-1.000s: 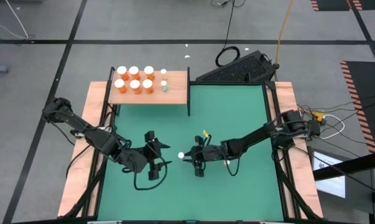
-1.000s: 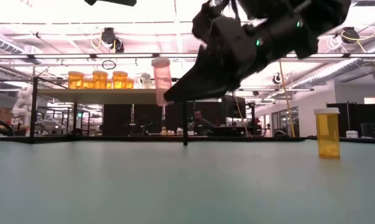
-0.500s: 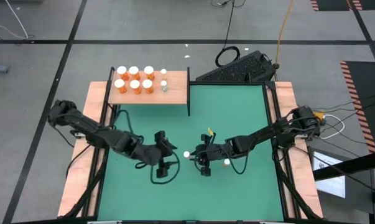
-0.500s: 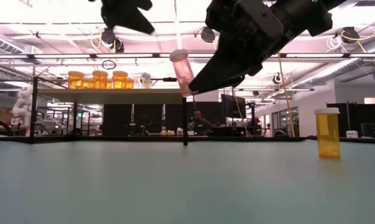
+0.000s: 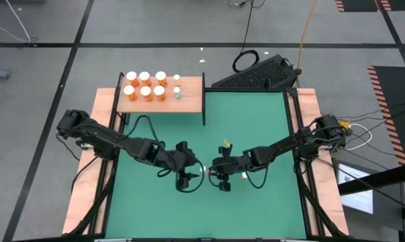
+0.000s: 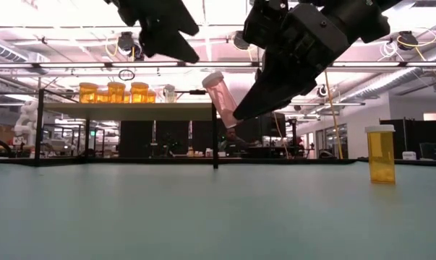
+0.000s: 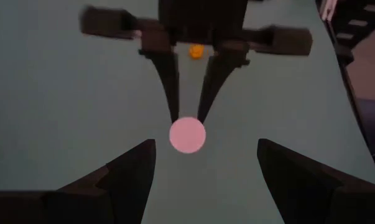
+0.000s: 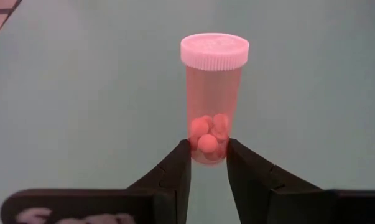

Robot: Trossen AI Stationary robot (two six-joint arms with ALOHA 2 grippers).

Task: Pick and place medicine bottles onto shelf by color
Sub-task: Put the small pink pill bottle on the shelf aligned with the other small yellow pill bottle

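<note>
Bright, even light falls from above. In the low view, long ceiling lamps [image 6: 95,32] glare white and leave both arms as dark silhouettes against them; the near green mat [image 6: 203,217] is soft and out of focus. The high view is evenly lit, with only faint shadows under the arms. The left wrist view is dim and blurred throughout. The right wrist view is sharp on the pink bottle [image 8: 213,99].

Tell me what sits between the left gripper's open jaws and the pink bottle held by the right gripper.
Nothing: in the left wrist view, only bare green mat shows between the left gripper and the pink bottle.
</note>
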